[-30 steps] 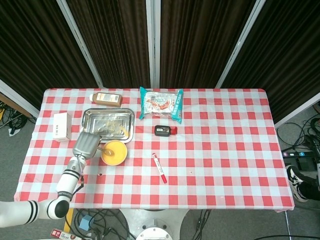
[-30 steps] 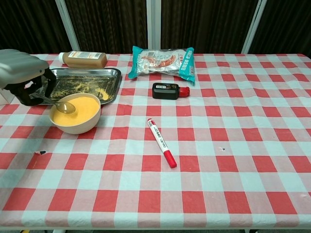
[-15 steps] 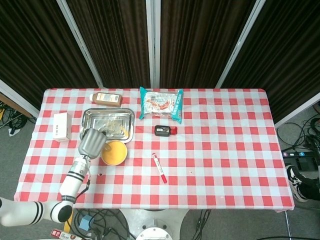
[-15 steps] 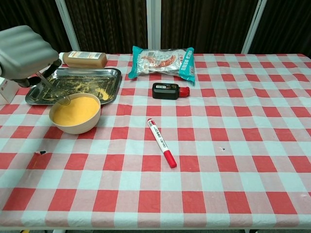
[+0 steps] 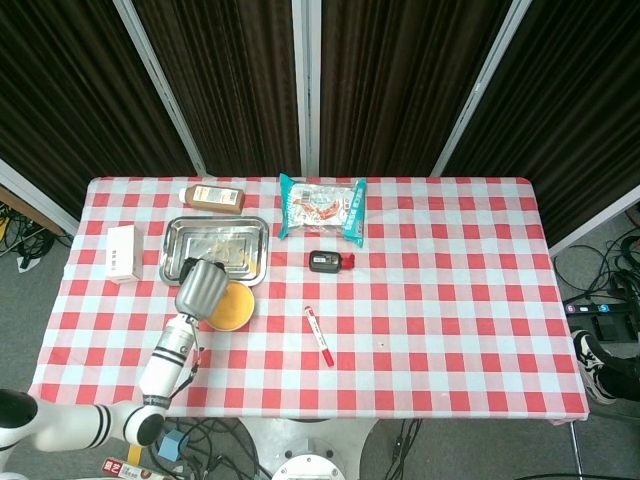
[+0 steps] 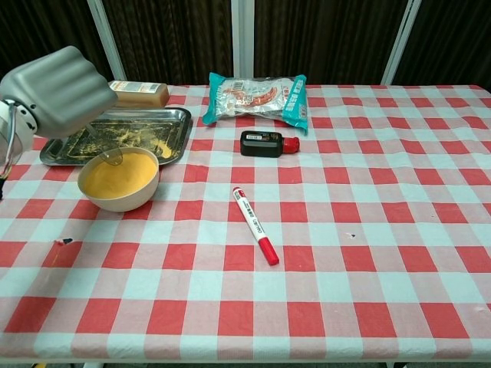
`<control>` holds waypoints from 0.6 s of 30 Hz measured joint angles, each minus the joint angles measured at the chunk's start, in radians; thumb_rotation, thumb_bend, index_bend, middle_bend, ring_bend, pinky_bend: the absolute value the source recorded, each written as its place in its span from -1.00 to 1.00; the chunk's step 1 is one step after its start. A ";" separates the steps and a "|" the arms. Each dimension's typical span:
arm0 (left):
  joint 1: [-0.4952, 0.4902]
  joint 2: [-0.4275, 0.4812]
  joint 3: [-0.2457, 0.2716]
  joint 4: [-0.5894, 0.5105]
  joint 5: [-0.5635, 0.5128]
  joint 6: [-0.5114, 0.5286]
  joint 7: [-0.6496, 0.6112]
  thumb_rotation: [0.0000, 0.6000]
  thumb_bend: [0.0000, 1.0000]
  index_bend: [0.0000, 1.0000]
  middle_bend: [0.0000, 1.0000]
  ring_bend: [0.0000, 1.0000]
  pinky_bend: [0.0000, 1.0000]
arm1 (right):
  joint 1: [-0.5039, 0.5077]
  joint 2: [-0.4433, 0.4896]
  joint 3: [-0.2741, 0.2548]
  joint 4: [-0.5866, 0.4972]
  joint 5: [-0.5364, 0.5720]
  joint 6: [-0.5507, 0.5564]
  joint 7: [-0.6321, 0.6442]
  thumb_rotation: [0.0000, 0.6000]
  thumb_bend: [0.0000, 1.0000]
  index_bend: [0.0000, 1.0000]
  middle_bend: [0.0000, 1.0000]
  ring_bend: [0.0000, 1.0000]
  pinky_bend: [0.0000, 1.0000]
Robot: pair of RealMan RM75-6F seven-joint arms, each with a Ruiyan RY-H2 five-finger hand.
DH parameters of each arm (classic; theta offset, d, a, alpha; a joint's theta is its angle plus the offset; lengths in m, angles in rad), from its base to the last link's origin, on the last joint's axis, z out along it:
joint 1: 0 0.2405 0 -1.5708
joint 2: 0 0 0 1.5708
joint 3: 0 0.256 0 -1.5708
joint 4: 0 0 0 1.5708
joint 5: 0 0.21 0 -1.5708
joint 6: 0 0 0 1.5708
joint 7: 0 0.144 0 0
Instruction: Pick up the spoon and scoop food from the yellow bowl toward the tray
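L hand (image 6: 60, 92) holds spoon (image 6: 110, 154), fingers curled round handle, bowl-end over yellow bowl (image 6: 119, 179) at far rim. Tray (image 6: 173, 116) just behind, already smeared w/ food. Pickup done; scooping prob mid-cycle, carry to tray left.

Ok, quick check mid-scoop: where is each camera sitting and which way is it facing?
Head view: high up, looking steeply down on the whole table; shows the left arm and left hand over the yellow bowl.
Chest view: low at the near table edge, looking across toward the curtains; shows the left hand holding the spoon.
Shared: left hand, bowl, tray, marker.
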 measured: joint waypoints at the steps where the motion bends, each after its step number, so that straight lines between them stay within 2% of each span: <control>1: 0.000 -0.004 -0.001 0.006 0.000 0.000 0.013 1.00 -0.17 0.41 0.90 0.86 0.90 | 0.000 -0.001 0.000 0.001 0.001 -0.001 0.001 1.00 -0.75 -0.80 -0.43 -0.97 -0.72; 18: 0.026 -0.089 0.020 0.113 0.071 -0.021 0.090 1.00 -0.17 0.44 0.91 0.86 0.90 | 0.004 -0.005 0.002 0.004 0.004 -0.010 -0.001 1.00 -0.75 -0.80 -0.43 -0.97 -0.72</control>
